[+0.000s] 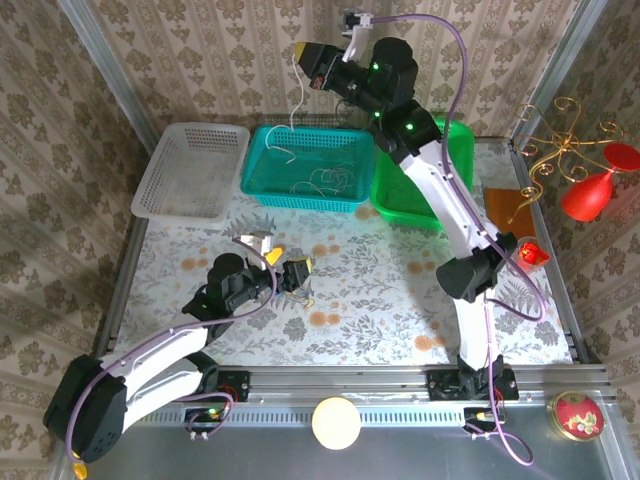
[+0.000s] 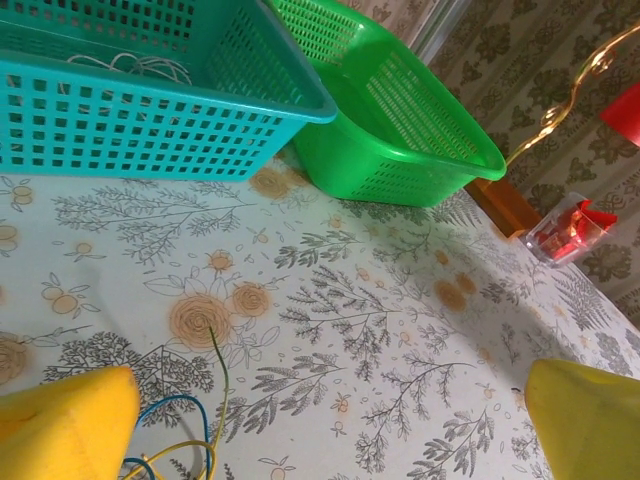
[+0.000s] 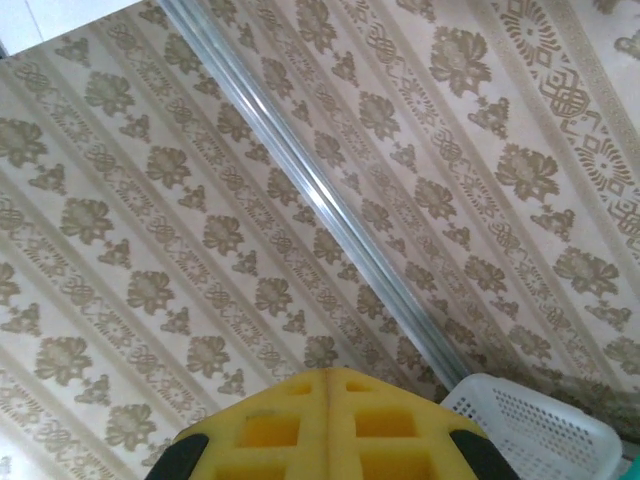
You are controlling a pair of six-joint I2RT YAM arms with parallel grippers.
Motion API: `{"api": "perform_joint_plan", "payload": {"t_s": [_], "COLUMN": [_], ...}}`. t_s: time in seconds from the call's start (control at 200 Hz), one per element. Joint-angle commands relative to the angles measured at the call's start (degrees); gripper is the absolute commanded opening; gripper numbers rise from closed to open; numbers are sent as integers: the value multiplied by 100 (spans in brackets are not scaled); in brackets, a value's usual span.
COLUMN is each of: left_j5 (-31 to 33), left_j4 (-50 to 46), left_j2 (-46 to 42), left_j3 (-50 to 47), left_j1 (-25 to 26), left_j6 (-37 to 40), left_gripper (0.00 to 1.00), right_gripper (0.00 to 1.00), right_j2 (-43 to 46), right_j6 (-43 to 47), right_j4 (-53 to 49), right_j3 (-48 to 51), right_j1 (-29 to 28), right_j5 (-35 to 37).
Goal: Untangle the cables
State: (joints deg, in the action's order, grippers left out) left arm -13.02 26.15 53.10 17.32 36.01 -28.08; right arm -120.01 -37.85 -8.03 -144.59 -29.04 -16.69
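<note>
The right gripper (image 1: 312,62) pinches a thin white wire (image 1: 297,95) high, letting it hang free over the teal plastic mesh basket (image 1: 305,200). The left gripper (image 2: 330,430) gapes above thin blue and yellowish wires (image 2: 175,445) on the floral-patterned table (image 2: 400,330), probably to pick the next one.

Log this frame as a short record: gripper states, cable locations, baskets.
left gripper: open, low over the floral table, beside a clump of thin blue and yellow wires
right gripper: shut on a thin white wire, high above the teal plastic basket
held wire: hangs down toward that basket
basket contents: pale wires
flanking: white plastic basket, green plastic basket
</note>
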Motion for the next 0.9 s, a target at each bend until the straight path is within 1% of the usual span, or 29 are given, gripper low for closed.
{"api": "perform_joint_plan", "payload": {"t_s": [0.0,0.175,0.335,0.47,0.495,0.51,0.56,0.6,0.65,0.74,0.895], "left_j5": [19,57,161,146,142,142,132,131,142,159,78], "left_j4": [-349,-675,-1134,-1621,-1699,-1751,-1921,-2123,-2370,-2776,-3147], "left_j2": [-248,-550,-778,-880,-887,-889,-897,-886,-884,-872,-807], "left_j3": [191,298,472,758,822,859,1006,1133,1300,1537,1714], "left_j1": [-83,-214,-329,-390,-401,-408,-434,-465,-511,-630,-822], "left_j6": [-30,-152,-318,-343,-351,-356,-378,-396,-422,-513,-622], "left_gripper": [100,100,100,100,100,100,100,100,100,100,100], "right_gripper": [0,0,0,0,4,8,24,35,44,50,53], "right_j2": [-365,-937,-1470,-1809,-1865,-1906,-1982,-1980,-1867,-1369,19], "right_j6": [225,423,738,976,1034,1069,1205,1351,1511,1722,1744], "right_j4": [-23,-99,-556,-944,-1041,-1121,-1507,-1787,-2069,-2210,-1552], "right_j3": [-376,-438,-397,-123,-104,-102,-177,-225,-198,201,1950], "right_j1": [51,131,135,134,135,135,152,161,175,166,155], "right_j5": [-19,-23,-132,-221,-234,-239,-246,-241,-207,-215,-172]}}
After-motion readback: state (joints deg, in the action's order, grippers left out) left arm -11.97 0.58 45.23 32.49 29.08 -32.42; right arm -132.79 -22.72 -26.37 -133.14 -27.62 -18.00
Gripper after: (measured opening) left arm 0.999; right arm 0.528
